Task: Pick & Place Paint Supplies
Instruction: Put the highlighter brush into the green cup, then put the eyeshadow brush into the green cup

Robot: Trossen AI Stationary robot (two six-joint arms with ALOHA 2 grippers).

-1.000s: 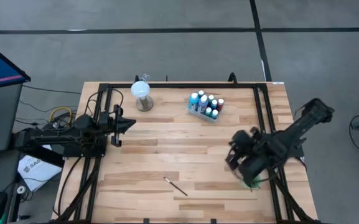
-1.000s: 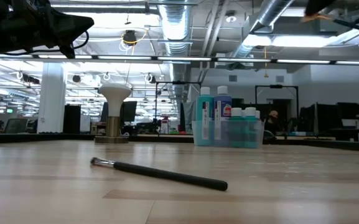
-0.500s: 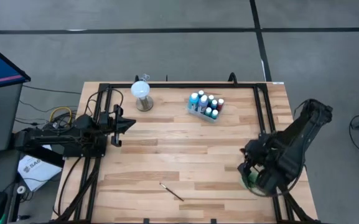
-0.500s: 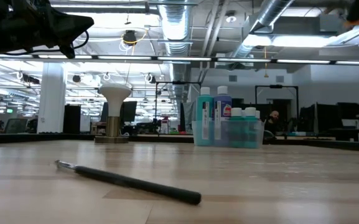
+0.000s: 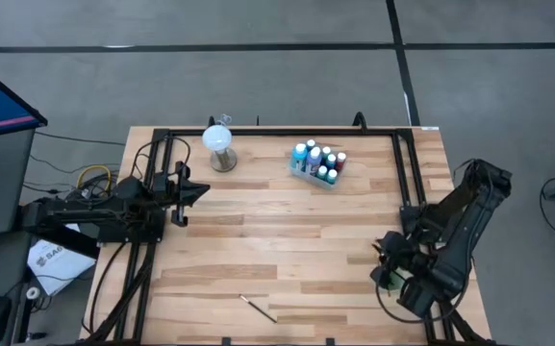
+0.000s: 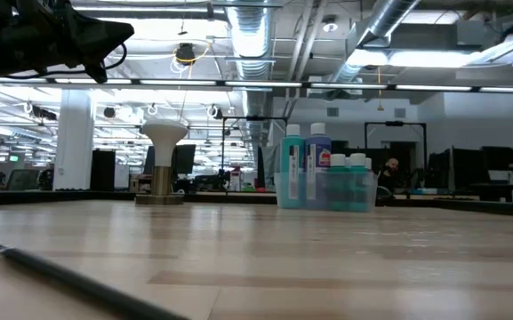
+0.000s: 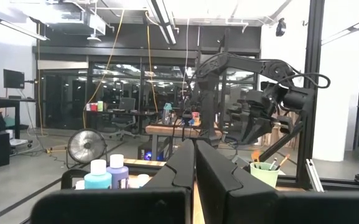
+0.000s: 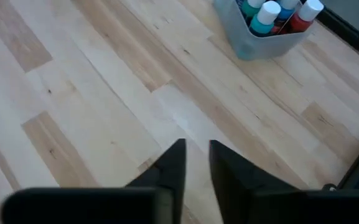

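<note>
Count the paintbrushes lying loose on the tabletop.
1. The paintbrush lies alone, far from the bottle bin. More brushes stand in the green cup, partly hidden.

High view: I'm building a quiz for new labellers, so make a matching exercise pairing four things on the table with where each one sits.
Things:
1. paintbrush
2. bin of paint bottles
3. white globe on a round base
4. green cup

Places on the table:
A. back edge, left of the middle
B. near the right edge, toward the front
C. lying flat by the front edge
D. back area, right of the middle

Pairs: 1-C, 2-D, 3-A, 4-B
</note>
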